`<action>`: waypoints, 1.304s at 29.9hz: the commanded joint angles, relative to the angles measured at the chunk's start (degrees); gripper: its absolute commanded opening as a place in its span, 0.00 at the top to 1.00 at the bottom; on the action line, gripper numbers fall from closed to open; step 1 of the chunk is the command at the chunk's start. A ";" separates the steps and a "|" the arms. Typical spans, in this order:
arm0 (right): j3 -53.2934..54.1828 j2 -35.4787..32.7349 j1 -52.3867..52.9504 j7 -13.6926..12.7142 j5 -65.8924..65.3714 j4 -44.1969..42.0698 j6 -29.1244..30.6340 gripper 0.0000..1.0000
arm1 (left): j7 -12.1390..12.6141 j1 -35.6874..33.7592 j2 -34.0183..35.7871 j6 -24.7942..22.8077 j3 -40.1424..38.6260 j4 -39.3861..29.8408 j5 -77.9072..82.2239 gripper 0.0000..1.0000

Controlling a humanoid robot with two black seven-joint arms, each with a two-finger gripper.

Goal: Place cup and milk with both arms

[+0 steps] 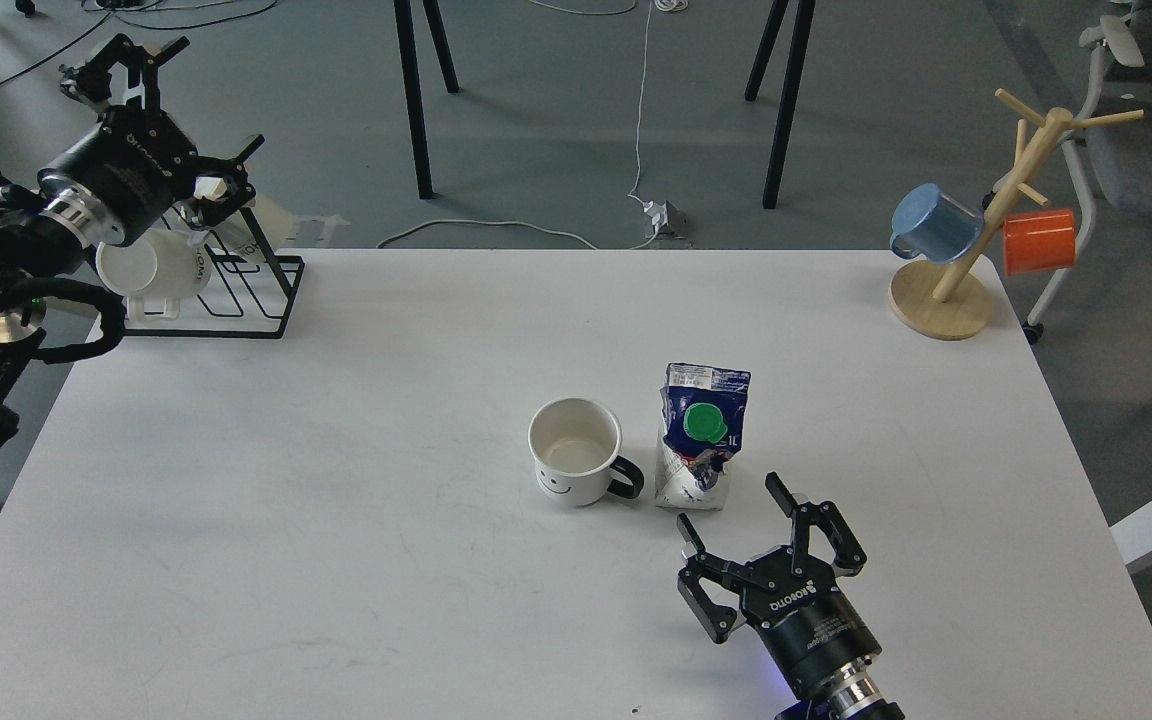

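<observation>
The cup, a white mug with a black handle and a smiley face, stands upright in the middle of the white table. The milk, a blue and white carton with a green cap, stands upright just right of the cup, close to its handle. My right gripper is open and empty, a little in front of the milk and apart from it. My left gripper is open and empty, raised off the table's far left corner, above the rack.
A black wire rack with cream mugs sits at the table's far left corner. A wooden mug tree holding a blue mug and an orange mug stands at the far right corner.
</observation>
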 commanded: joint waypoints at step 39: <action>4.73 -12.88 62.14 -2.72 7.21 -41.73 -0.01 0.01 | -2.73 0.53 -12.91 0.00 -13.73 5.36 -10.23 0.00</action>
